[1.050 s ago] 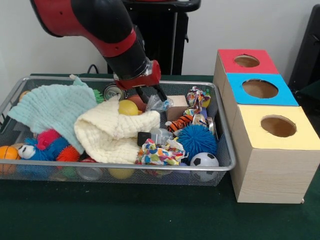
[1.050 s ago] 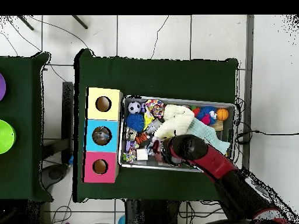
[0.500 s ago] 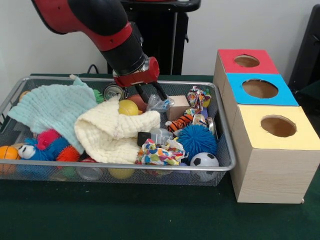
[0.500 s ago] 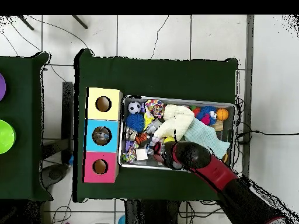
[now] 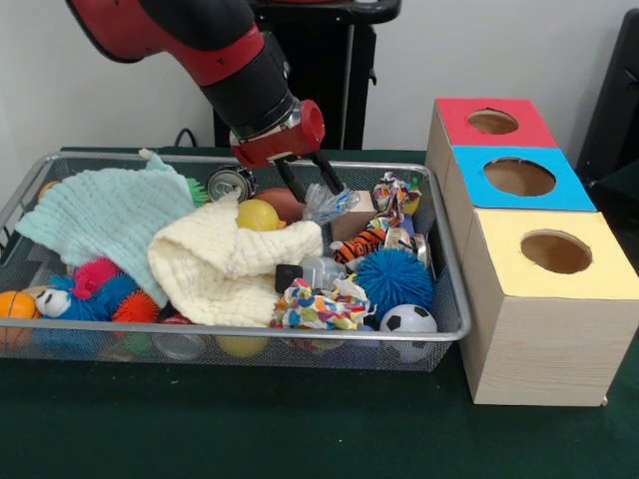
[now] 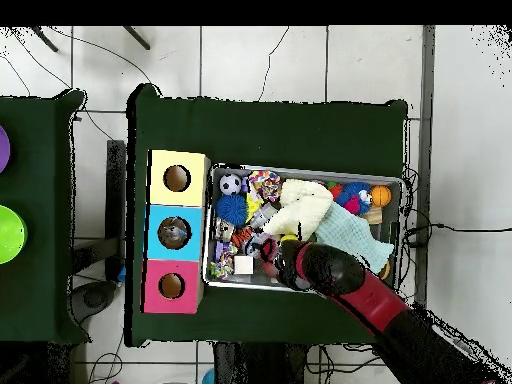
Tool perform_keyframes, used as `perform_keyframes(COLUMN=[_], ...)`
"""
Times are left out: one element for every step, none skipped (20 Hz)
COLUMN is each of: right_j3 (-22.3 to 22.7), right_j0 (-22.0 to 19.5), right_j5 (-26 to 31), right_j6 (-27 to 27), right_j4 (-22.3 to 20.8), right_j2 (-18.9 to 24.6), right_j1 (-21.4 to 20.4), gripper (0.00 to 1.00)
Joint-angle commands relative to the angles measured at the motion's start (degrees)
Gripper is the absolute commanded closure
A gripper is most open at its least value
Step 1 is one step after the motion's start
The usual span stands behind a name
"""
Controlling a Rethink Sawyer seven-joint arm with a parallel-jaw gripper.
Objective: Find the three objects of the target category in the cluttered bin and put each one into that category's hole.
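While the arm point(image 5: 200, 45) hangs over the bin's point(image 5: 451, 289) far rim, the gripper point(image 5: 312, 182) has its two black fingers point(image 5: 291, 183) a little apart, with crinkled clear plastic point(image 5: 326, 205) at the tips; looks pinched, but I can't tell for sure whether it's gripped or just touched. Plastic sits just below the tips, near the far rim toward the bin's box end, beside a brown ball point(image 5: 283, 203) and a wood block point(image 5: 351, 214). No clear long axis; the wad spreads toward the block. Yellow ball point(image 5: 257, 216) and cream cloth point(image 5: 222, 261) lie just in front, a can point(image 5: 229, 184) beside the gripper at the far rim. Boxes point(image 5: 519, 249) with red, blue and yellow holed tops stand against the bin's end. Overhead, the gripper shows at the arm's end.
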Motion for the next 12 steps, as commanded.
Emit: perform_keyframes(right_j3=[3.1,3.5,4.2,4.5,4.8,5.2,5.6,6.0,6.2,6.4,6.4,6.6], right_j0=[-4.4,-4.8,-5.2,-5.4,-5.6,-5.8,-6.0,-6.2,-6.2,-6.1,-5.9,-5.7], right_j5=[-7.9,-8.4,-9.0,-9.2,-9.2,-9.4,-9.6,-9.8,-9.7,-9.7,-9.4,-9.4], right_j6=[11.9,12.3,12.9,13.2,13.4,13.6,13.9,14.1,14.3,14.5,14.9,15.3], right_j4=[2.8,2.8,2.8,2.8,2.9,2.9,2.9,3.0,3.2,3.4,4.0,4.4], right_j2=[10.3,10.8,11.4,11.8,12.1,12.5,12.9,13.4,13.6,13.7,13.9,14.1], right_j1=[-1.4,-1.5,-2.0,-2.3,-2.7,-3.1,-3.4,-3.8,-4.0,-4.4,-4.6,-4.6], gripper=[1.0,1.0,1.0,1.0,1.0,1.0,1.0,1.0,1.0,1.0,1.0,1.0])
